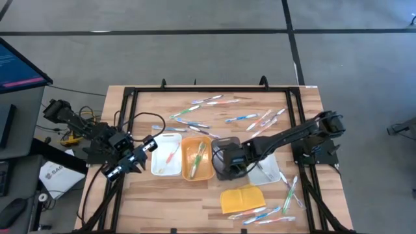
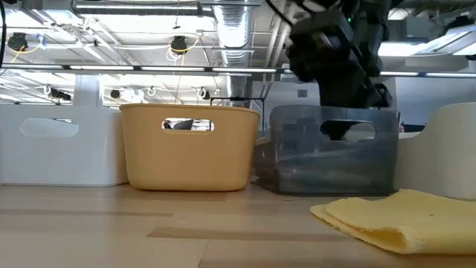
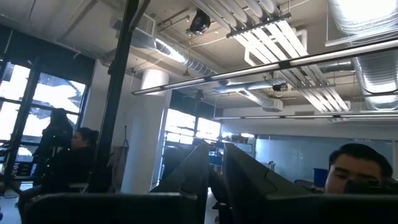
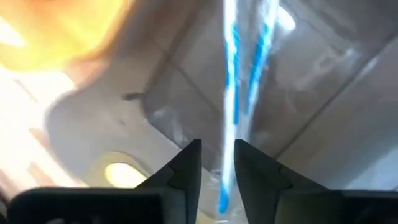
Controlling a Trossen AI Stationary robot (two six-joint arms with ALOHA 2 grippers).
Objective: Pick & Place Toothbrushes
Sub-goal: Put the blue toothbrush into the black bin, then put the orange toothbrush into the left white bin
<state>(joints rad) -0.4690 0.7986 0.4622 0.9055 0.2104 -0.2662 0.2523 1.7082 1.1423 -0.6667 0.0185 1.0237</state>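
Your right gripper has let go of a blue-and-white plastic toothbrush over the rectangular grey tray, orange tray crowding just beside.

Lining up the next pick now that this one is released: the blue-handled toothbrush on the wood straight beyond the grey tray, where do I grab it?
Take the blue-handled toothbrush mid-handle, from straight above, fingers across its length: it lies flat on the wood, with room either side. The right tool has let go of a blue-and-white toothbrush over the grey tray.
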